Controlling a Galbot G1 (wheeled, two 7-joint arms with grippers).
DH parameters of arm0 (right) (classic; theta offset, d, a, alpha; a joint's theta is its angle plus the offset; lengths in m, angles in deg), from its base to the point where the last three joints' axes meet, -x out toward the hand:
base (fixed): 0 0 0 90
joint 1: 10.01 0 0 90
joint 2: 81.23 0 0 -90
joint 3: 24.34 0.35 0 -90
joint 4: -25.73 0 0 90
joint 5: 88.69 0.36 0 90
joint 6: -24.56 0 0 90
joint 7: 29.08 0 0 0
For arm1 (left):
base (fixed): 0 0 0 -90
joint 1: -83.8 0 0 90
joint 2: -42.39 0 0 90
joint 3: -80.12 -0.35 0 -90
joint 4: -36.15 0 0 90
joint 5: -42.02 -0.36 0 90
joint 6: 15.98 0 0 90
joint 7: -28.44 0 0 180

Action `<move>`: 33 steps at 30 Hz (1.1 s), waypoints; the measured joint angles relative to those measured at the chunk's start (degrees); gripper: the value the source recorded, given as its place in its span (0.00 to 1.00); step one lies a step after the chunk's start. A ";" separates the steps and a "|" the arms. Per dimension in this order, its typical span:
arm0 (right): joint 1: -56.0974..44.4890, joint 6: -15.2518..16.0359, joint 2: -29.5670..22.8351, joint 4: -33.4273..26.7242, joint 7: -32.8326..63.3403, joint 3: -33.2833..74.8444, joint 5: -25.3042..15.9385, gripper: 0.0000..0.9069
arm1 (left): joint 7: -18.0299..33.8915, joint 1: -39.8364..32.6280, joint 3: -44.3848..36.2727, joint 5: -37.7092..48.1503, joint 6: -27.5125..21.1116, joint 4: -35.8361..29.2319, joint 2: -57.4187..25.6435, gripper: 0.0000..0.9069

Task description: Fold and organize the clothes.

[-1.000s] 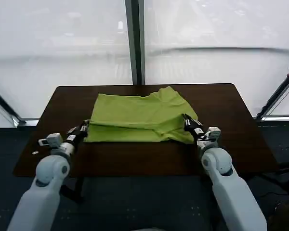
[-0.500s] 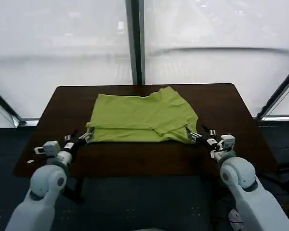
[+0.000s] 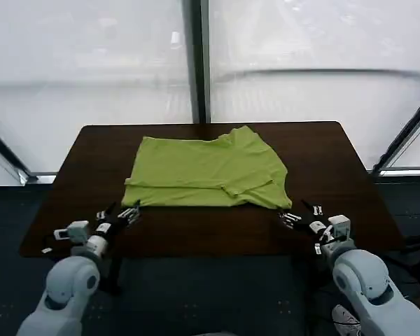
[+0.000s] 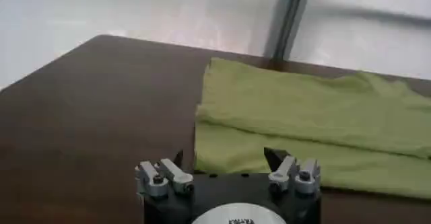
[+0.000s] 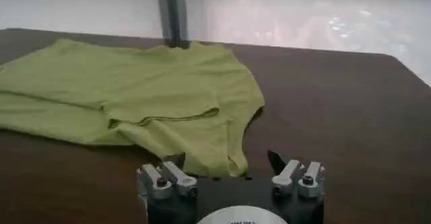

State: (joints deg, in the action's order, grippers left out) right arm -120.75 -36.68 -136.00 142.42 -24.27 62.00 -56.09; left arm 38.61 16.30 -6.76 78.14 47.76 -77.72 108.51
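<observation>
A dark brown table [image 3: 336, 175] stands before pale frosted window panels split by a dark upright post [image 3: 194, 63], with a folded T-shirt [image 3: 206, 171] lying on it.

The tabletop is smooth and faintly glossy, rectangular, its near edge running between the two arms. The T-shirt, lime yellow-green and soft-looking, lies folded into a wide, roughly rectangular pad at the middle of the table, its near hem doubled over in a long straight band and its right end bunched into loose creases. The left gripper [image 3: 129, 212] sits low over the table just off the shirt's near left corner, its dark-tipped fingers spread apart and holding nothing. The right gripper [image 3: 290, 218] sits just off the near right corner, likewise spread and empty, clear of the cloth.
</observation>
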 joint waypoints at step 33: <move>-0.48 0.75 2.15 -0.03 0.54 -0.64 1.12 0.00 | 0.73 2.51 1.22 -0.13 0.91 -0.40 0.13 0.00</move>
State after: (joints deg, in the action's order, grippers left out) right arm -121.23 -35.93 -133.85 142.39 -23.74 61.37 -54.97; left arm 39.34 18.82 -5.54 78.01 48.67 -78.12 108.64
